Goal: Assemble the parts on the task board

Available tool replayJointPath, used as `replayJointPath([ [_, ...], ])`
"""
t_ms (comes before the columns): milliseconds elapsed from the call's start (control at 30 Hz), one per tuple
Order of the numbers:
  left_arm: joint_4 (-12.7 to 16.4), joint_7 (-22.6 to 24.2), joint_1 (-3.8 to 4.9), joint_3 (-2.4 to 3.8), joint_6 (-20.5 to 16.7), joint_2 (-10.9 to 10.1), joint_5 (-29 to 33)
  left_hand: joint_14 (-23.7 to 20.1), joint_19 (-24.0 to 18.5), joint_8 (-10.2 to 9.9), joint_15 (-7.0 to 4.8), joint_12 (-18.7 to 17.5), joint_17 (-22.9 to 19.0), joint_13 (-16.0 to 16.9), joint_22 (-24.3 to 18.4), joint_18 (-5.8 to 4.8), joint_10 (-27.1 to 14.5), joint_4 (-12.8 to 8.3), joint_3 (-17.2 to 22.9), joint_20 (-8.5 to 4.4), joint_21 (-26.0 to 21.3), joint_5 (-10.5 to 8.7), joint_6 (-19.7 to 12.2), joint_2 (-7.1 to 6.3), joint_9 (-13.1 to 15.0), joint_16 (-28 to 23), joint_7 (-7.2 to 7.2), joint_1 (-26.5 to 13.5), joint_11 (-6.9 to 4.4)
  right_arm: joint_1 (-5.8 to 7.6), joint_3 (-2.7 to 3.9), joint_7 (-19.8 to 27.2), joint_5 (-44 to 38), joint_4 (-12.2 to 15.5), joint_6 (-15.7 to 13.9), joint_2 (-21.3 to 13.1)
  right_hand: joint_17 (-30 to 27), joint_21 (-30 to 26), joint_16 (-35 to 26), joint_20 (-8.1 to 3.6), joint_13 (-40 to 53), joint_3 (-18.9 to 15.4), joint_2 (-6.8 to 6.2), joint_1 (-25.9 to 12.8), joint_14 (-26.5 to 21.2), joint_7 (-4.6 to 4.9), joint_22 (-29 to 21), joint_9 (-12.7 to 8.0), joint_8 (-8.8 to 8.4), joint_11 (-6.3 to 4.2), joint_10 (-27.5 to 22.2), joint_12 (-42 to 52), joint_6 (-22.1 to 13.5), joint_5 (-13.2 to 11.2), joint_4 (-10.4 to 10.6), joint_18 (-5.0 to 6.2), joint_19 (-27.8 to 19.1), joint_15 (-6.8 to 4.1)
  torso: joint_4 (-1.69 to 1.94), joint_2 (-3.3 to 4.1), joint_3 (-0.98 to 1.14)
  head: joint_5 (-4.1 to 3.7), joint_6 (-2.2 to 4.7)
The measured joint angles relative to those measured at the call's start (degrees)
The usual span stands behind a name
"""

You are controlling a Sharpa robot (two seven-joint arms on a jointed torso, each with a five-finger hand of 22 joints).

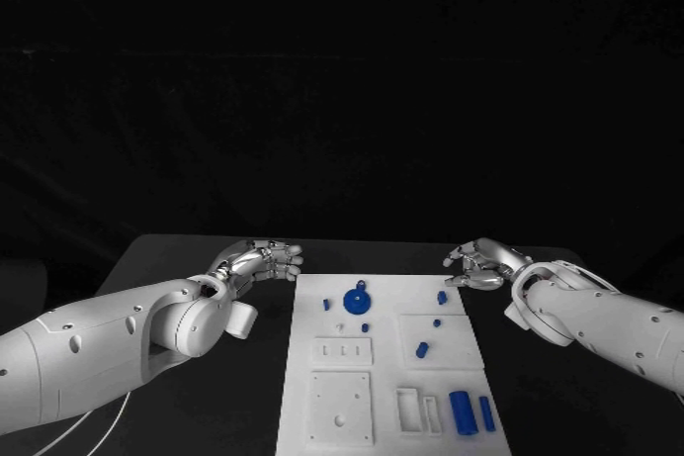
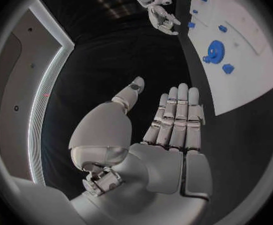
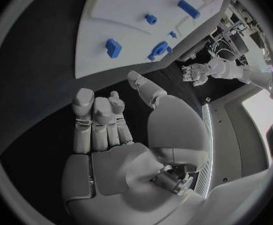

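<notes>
The white task board (image 1: pixel 321 318) lies in the middle of the black table, between my two hands. A blue gear (image 1: pixel 357 300) sits near its far end, with small blue pieces (image 1: pixel 421 348) scattered around it. Two blue cylinders (image 1: pixel 464 411) lie at the near right corner. My left hand (image 1: pixel 261 260) hovers off the board's far left corner, and in the left wrist view the hand (image 2: pixel 171 125) has straight fingers and an empty palm. My right hand (image 1: pixel 482 261) hovers off the far right corner, and in its wrist view this hand (image 3: pixel 102 125) is loosely bent and holds nothing.
White blocks with slots and holes (image 1: pixel 342 397) take up the board's near half. Bare black table surrounds the board (image 2: pixel 249 80) on the left and the board (image 3: pixel 130 35) on the right. The table's far edge runs just behind both hands.
</notes>
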Motion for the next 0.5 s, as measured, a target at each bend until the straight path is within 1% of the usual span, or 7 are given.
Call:
replayJointPath([
  [33, 0.04, 0.01, -0.05, -0.01, 0.04, 0.0, 0.0, 0.0, 0.0, 0.0, 0.0, 0.0, 0.0, 0.0, 0.0, 0.0, 0.0, 0.0, 0.0, 0.0, 0.0, 0.0, 0.0, 0.0, 0.0, 0.0, 0.0, 0.0, 0.0, -0.35, -0.03, 0.17, 0.02, -0.51, 0.28, 0.18, 0.0, 0.0, 0.0, 0.09, 0.0, -0.24, 0.0, 0.0, -0.18, -0.07, 0.0, 0.0, 0.0, 0.12, -0.12, 0.0, -0.26, 0.35, -0.24, 0.0, -0.11, 0.19, -0.02, -0.01, 0.08, -0.1, -0.07],
  [100, 0.15, 0.02, -0.12, -0.01, 0.13, -0.01, 0.0, 0.0, 0.0, 0.0, 0.0, 0.0, 0.0, 0.0, 0.0, -0.01, 0.0, 0.0, 0.0, 0.0, 0.0, 0.0, 0.0, 0.0, 0.0, 0.0, 0.0, 0.0, 0.0, -1.02, -0.07, 0.48, 0.02, -1.84, 0.84, 0.73, 0.0, 0.0, -0.46, 0.1, 0.0, -0.8, 0.47, 0.47, -0.67, -0.02, 0.0, -0.15, -0.35, 0.0, -0.84, 0.0, -0.93, 1.25, -0.8, 0.0, -0.72, 0.04, -0.04, -0.01, 0.27, -0.3, -0.16],
  [167, 0.29, 0.04, -0.14, -0.01, 0.22, -0.03, 0.0, 0.0, 0.0, 0.0, 0.0, 0.0, 0.0, 0.0, 0.0, -0.01, 0.0, 0.0, 0.0, 0.0, 0.0, 0.0, 0.0, 0.0, 0.0, 0.0, 0.0, 0.0, 0.0, -1.71, -0.02, 0.77, -0.05, -2.85, 1.26, 1.14, 0.0, -0.29, -0.47, 0.42, -0.05, -1.08, 0.5, 0.55, -1.03, 0.08, 0.0, -0.18, -0.35, -0.02, -1.26, 0.01, -1.42, 2.12, -1.08, 0.0, -1.22, 0.21, -0.09, 0.02, 0.42, -0.43, -0.23],
  [233, 0.43, 0.05, -0.17, -0.01, 0.29, -0.06, 0.0, 0.0, 0.0, -0.02, 0.0, 0.0, 0.0, 0.0, 0.0, -0.02, 0.0, 0.0, 0.0, 0.0, 0.0, 0.0, 0.0, 0.0, 0.0, 0.0, 0.0, 0.0, 0.0, -2.37, -0.02, 1.01, -0.12, -3.45, 1.58, 1.31, 0.0, -0.29, -0.78, 0.5, -0.05, -0.91, 0.34, 1.61, -1.43, 0.21, 0.0, -0.25, -0.58, 0.19, -1.62, 0.01, -1.56, 3.0, -1.25, 0.0, -1.59, -0.01, -0.13, 0.05, 0.49, -0.53, -0.32],
  [333, 0.63, 0.06, -0.21, -0.01, 0.42, -0.07, 0.0, 0.0, 0.0, -0.23, 0.0, 0.0, 0.0, 0.0, -0.01, -0.02, 0.0, 0.0, 0.0, 0.0, 0.0, 0.0, 0.0, 0.0, 0.0, 0.0, 0.0, 0.0, 0.0, -3.09, -0.08, 1.28, -0.19, -4.13, 2.05, 1.5, 0.04, -0.29, -0.78, 0.62, -0.05, -1.15, 0.06, 1.89, -1.63, 0.09, 0.0, -0.25, -0.58, 0.0, -1.84, 0.01, -2.04, 2.99, -1.5, 0.01, -1.84, 0.2, -0.14, 0.1, 0.52, -0.71, -0.4],
  [433, 0.68, 0.07, -0.27, 0.01, 0.5, -0.08, 0.0, 0.0, 0.0, -0.23, 0.0, 0.0, 0.0, 0.0, -0.01, -0.03, 0.0, 0.0, 0.0, 0.0, 0.0, 0.0, 0.0, 0.0, 0.0, 0.0, 0.0, 0.0, 0.0, -3.23, -0.07, 1.54, -0.24, -4.2, 2.36, 1.76, 0.07, -0.29, -0.78, 0.81, -0.05, -1.3, -0.17, 2.12, -1.83, 0.12, 0.0, -0.25, -0.58, 0.0, -1.84, 0.01, -2.08, 2.56, -1.65, 0.01, -2.03, 0.01, -0.14, 0.13, 0.49, -0.85, -0.48],
  [500, 0.77, 0.08, -0.31, 0.0, 0.54, -0.11, 0.0, 0.0, 0.0, -0.23, 0.0, 0.0, -0.01, 0.0, -0.01, -0.03, 0.0, 0.0, 0.0, 0.0, 0.0, 0.0, 0.0, 0.0, 0.0, 0.0, 0.0, 0.0, 0.0, -3.27, -0.04, 1.7, -0.3, -4.2, 2.53, 1.92, 0.07, -0.29, -0.78, 0.81, -0.05, -1.3, -0.15, 2.13, -1.83, 0.12, 0.0, -0.25, -0.58, -0.2, -2.04, 0.01, -2.08, 2.56, -1.65, 0.01, -2.03, 0.01, -0.13, 0.13, 0.46, -1.0, -0.66],
])
